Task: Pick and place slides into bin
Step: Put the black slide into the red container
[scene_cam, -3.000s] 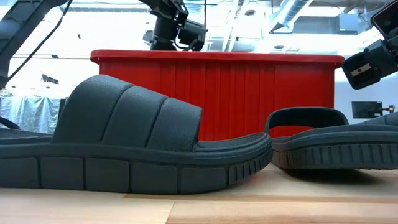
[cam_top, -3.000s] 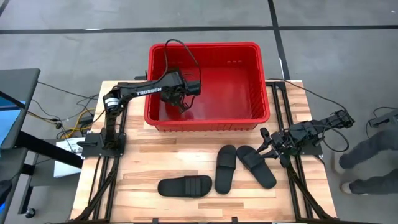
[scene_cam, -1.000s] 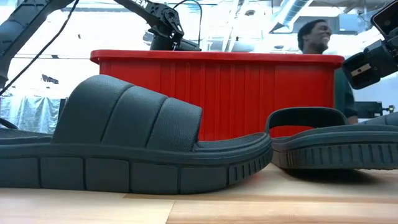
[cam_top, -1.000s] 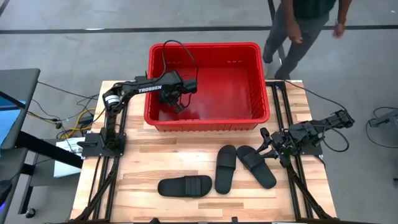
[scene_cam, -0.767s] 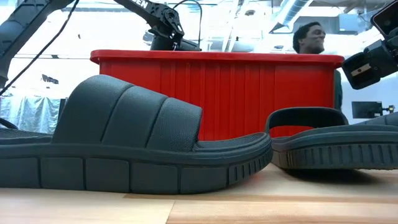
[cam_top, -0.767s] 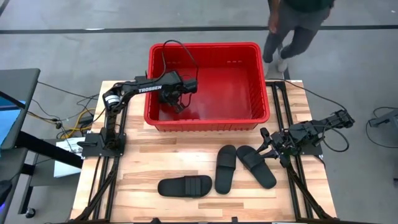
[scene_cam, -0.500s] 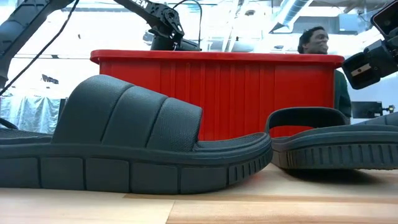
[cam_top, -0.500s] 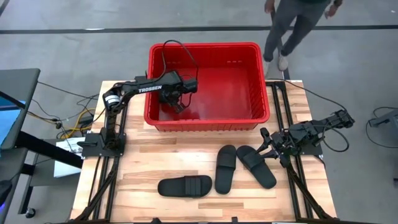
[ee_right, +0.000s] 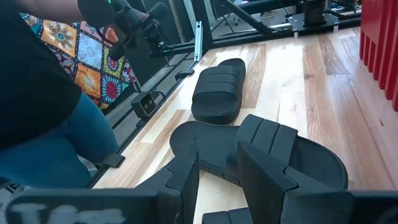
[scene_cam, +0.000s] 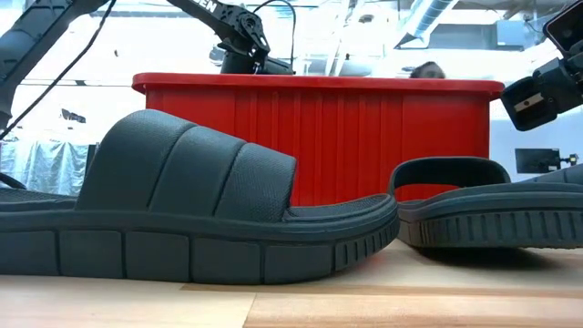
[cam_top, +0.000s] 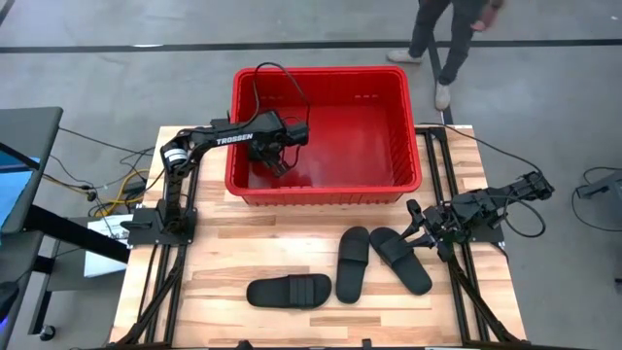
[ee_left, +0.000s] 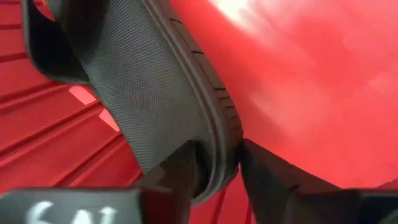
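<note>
The red bin [cam_top: 408, 126] stands at the table's far side. My left gripper [cam_top: 279, 163] reaches down into its left part, open. The sole rim of one black slide [ee_left: 143, 93] stands between its fingers. The slide stands on edge by the bin's ribbed wall, its band strap [ee_left: 43, 50] at the far end. Three more slides [cam_top: 289, 290] [cam_top: 352, 262] [cam_top: 399, 259] lie flat on their soles on the table. My right gripper [cam_top: 418, 222] waits open at the table's right side, just short of the rightmost slide [ee_right: 280, 155]. My left gripper has the slide's sole rim [ee_left: 219, 155] between its two fingers, near one end of the sole. Whether the fingers [ee_left: 267, 177] touch it I cannot tell. They come from above, slanting down, across the rim. The slide stands on edge inside the bin.
The bin's rolled rim [scene_cam: 319, 84] rises well above the table. A person [cam_top: 447, 39] walks on the floor beyond the bin's far right corner. A person's leg [ee_right: 43, 124] shows beside the table in the right wrist view. Bare wood lies at the near left.
My left gripper has lowered a little and opened; my right arm has kept still. The person beyond the table's far edge has stepped about behind the bin's right corner.
</note>
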